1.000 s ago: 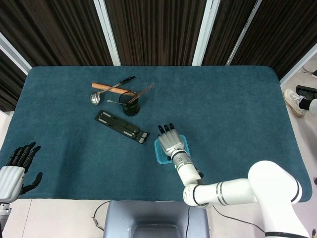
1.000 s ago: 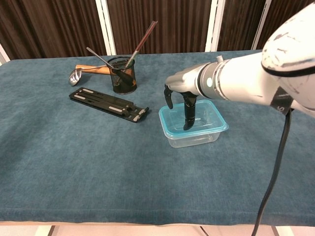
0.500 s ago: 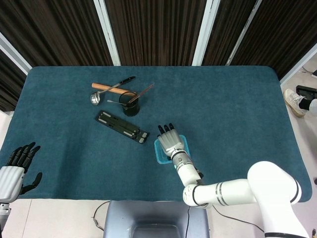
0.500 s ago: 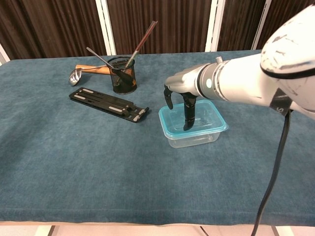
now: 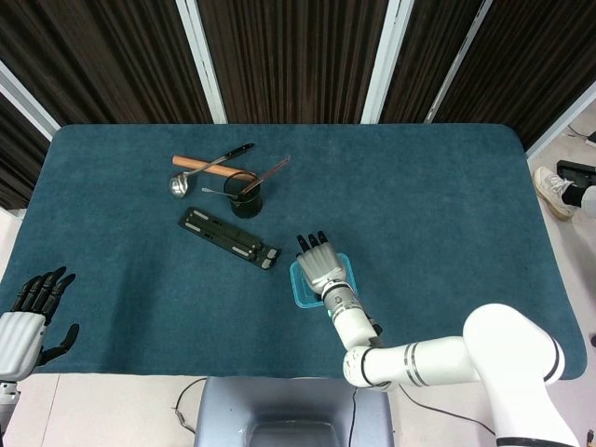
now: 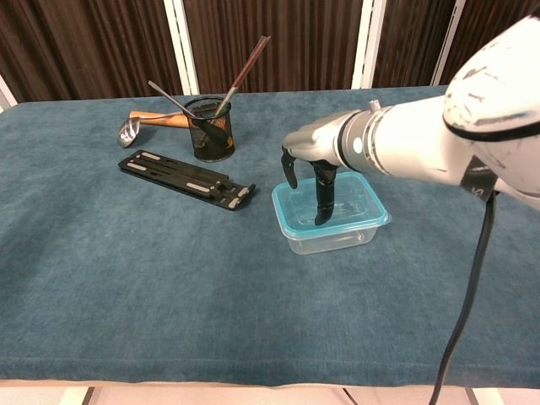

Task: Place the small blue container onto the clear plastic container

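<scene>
Right arm [image 6: 422, 152]: glossy white rounded shells, grey-silver wrist section, dark ring seams between segments. Black cable [image 6: 468, 312] hangs along it. Right robot hand [image 6: 308, 169]: silver-grey back, black fingers. Left robot hand [image 5: 26, 321]: pale grey-white palm casing, black fingers, dark thumb. Faint dark marking on the right arm's upper shell; unreadable.

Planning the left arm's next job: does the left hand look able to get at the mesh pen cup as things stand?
Probably yes: the left hand sits off the table's near left corner, with bare cloth and part of the black folding stand between it and the mesh pen cup.
</scene>
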### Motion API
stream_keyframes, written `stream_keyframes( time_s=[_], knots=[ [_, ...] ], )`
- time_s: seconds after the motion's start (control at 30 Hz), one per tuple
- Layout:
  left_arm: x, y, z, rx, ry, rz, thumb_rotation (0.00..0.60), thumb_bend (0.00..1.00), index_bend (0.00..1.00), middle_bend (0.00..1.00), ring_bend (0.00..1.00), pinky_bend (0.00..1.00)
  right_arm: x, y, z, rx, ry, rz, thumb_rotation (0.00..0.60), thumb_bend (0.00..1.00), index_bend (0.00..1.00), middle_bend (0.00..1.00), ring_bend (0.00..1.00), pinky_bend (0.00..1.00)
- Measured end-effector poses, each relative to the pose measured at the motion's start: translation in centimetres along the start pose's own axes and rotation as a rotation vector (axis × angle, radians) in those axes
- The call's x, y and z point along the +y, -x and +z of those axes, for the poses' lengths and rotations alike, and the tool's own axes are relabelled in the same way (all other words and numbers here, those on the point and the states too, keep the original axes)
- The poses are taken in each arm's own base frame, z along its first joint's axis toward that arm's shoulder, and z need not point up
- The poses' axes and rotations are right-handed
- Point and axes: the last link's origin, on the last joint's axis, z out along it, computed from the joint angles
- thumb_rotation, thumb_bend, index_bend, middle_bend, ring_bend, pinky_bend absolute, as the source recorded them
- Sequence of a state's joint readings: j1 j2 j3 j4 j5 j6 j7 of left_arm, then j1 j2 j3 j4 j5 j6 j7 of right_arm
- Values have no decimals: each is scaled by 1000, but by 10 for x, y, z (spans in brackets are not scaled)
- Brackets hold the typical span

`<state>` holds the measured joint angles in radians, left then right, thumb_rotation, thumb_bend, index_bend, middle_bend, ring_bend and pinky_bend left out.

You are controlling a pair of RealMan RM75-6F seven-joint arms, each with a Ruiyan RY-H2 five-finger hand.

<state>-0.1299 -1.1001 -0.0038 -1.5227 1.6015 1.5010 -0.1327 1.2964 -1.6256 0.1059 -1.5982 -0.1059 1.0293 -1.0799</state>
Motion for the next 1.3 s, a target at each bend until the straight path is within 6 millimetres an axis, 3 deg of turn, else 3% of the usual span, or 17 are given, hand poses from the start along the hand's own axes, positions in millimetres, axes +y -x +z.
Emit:
stream_keyframes(
  time_s=[0.23, 0.53, 0.8, 0.97, 1.13, 1.3],
  knots=[
    [0, -1, 0, 2, -1, -1, 600, 409, 0, 0, 0, 80, 0, 0, 0, 1, 2, 2, 600, 115, 446, 85, 0, 133],
    [0, 0, -1, 2, 2, 1, 600, 409, 0, 0, 0, 80, 9, -18, -9, 48, 1, 51, 600, 115, 432, 84, 4, 134],
    [1, 0, 0, 2, 3, 6, 600, 409, 0, 0, 0, 80, 37, -41, -32, 114, 9, 100, 600, 114, 421, 84, 4, 134],
    [2, 0, -1, 6, 3, 7, 600, 408, 0, 0, 0, 80, 59, -52, -54, 179, 14, 102, 600, 115, 321, 82, 4, 134],
    [1, -1, -2, 14, 0, 3, 600, 408, 0, 0, 0, 80, 77, -45, -78, 260, 9, 70, 600, 115, 178, 30, 0, 134],
    [1, -1, -3, 15, -2, 8, 600, 408, 0, 0, 0, 80, 109, -14, -112, 365, 24, 39, 600, 115, 118, 2, 0, 100]
  ],
)
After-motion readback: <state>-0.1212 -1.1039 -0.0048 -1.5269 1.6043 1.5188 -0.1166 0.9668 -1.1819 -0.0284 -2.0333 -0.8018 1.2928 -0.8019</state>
